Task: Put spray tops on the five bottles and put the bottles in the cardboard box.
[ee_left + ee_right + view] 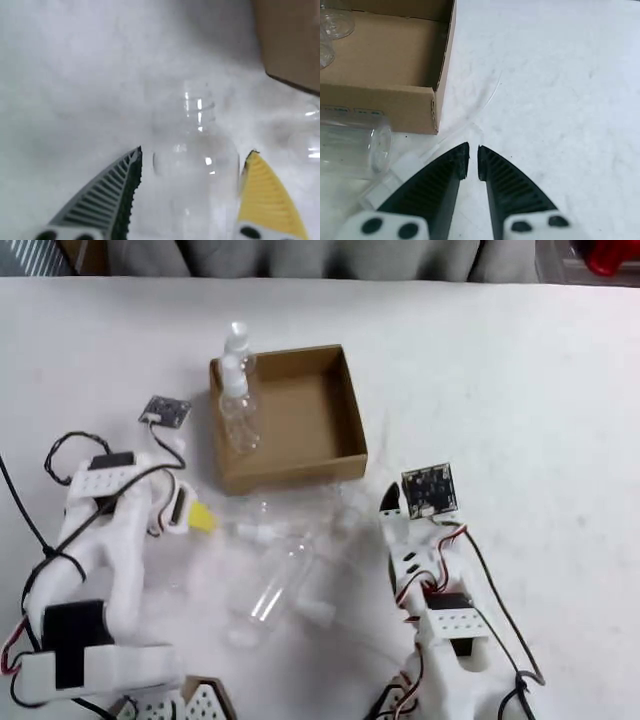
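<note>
Two topped bottles boxed; loose bottles on the table between the grippers.

High view, lower right of centre: right gripper [473,146], black fingers nearly closed with only a slit between them, holding nothing. Lower centre: clear bottle [280,580] lying flat. Left of centre: left gripper [196,150] spread wide, grey and yellow fingers either side of an uncapped bottle [195,170], not clamped. Upper centre: cardboard box [295,472], two spray-topped bottles [240,410] along its left wall.

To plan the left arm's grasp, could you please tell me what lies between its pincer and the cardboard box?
A clear uncapped bottle, seen in the left wrist view.
</note>
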Robot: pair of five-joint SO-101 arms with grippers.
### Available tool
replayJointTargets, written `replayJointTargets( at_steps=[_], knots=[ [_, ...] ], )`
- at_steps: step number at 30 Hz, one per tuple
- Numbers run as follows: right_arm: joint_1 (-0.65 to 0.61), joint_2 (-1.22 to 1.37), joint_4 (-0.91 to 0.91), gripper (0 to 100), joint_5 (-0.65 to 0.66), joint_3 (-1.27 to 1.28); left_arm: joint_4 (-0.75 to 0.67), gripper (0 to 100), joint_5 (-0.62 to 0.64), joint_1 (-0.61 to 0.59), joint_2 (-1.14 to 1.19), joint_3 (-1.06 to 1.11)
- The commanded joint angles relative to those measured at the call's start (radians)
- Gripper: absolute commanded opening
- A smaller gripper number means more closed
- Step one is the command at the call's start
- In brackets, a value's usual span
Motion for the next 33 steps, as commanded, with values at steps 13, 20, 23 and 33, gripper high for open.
replayJointTargets(
  at_steps=[13,20,23,33],
  knots=[
    [-0.010,0.004,0.001,1.5,-0.002,-0.008,-0.021,3,-0.038,0.008,-0.004,-0.054],
    [-0.001,-0.005,0.004,1.5,-0.002,-0.006,-0.021,3,-0.032,0.002,-0.007,-0.054],
    [0.019,-0.007,0.004,1.5,-0.002,-0.008,-0.012,2,-0.032,-0.002,-0.008,-0.054],
    [0.151,-0.004,0.424,1.5,-0.011,-0.258,-0.018,2,-0.031,-0.059,-0.012,-0.054]
  ],
)
